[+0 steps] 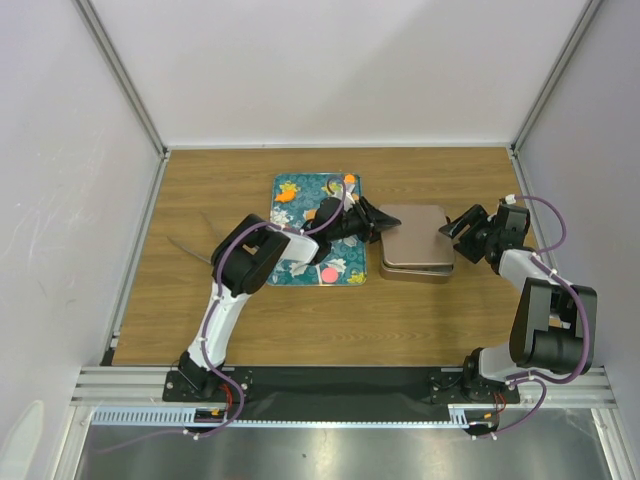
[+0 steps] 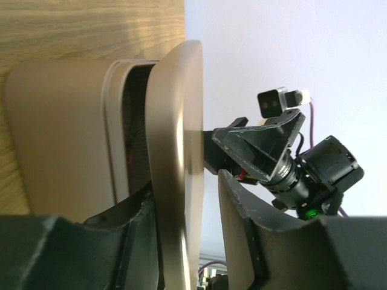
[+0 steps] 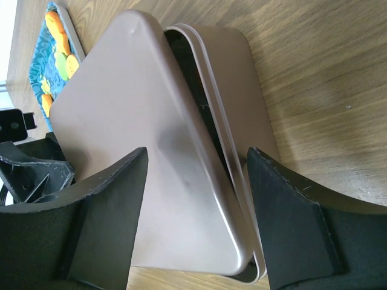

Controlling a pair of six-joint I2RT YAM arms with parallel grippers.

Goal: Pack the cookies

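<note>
A rose-gold tin (image 1: pixel 415 268) lies right of a teal flowered tray (image 1: pixel 283 215). Its lid (image 1: pixel 412 235) sits tilted on it, one side lifted off the base (image 2: pixel 60 139). My left gripper (image 1: pixel 385 222) is at the tin's left edge, open, with the lid's (image 2: pixel 175 121) edge between its fingers (image 2: pixel 186 184); a gap shows beside one finger. My right gripper (image 1: pixel 447 228) is open at the tin's right edge, its jaws wide around the lid (image 3: pixel 133 121) and base (image 3: pixel 233 66). A pink cookie (image 1: pixel 328 274) lies at the tray's near edge, a small orange one (image 1: pixel 349 179) at its far corner.
The tray's rim (image 3: pixel 68 17) shows beyond the tin in the right wrist view. The right gripper and its camera (image 2: pixel 272 103) face the left wrist view from across the tin. White walls with metal posts bound the wooden table (image 1: pixel 200 330).
</note>
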